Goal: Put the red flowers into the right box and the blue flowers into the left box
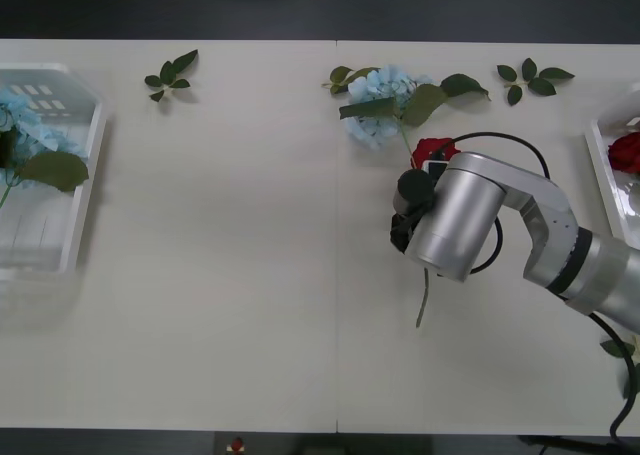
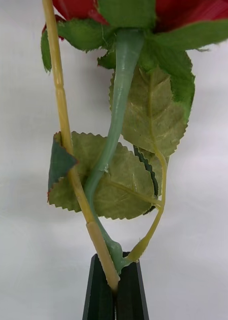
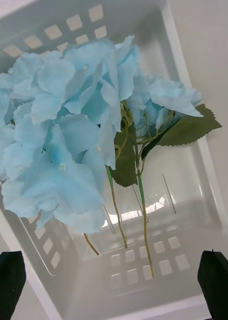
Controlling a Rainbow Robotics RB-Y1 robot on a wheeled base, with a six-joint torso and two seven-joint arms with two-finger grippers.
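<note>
Near the desk's (image 1: 250, 275) centre, right gripper (image 2: 115, 287) jaws clamp a red rose (image 1: 432, 151) stem; next, carry it toward three o'clock, the right box (image 1: 606, 190). Left gripper (image 3: 114, 282) jaws hang apart over the left box (image 3: 189, 65), blue flowers (image 3: 68, 135) inside.

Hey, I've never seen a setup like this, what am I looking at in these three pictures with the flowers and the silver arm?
It's a two-armed robot sorting fake flowers on a white table. The wide picture looks down from above the arms. The other two come from cameras on the wrists. The right gripper is shut on the stem of a red flower at mid-table, beside a blue flower. Another red bloom lies in the right box. The left gripper, open, hangs over the left box, which holds blue flowers. Loose leaf sprigs lie along the far edge.
</note>
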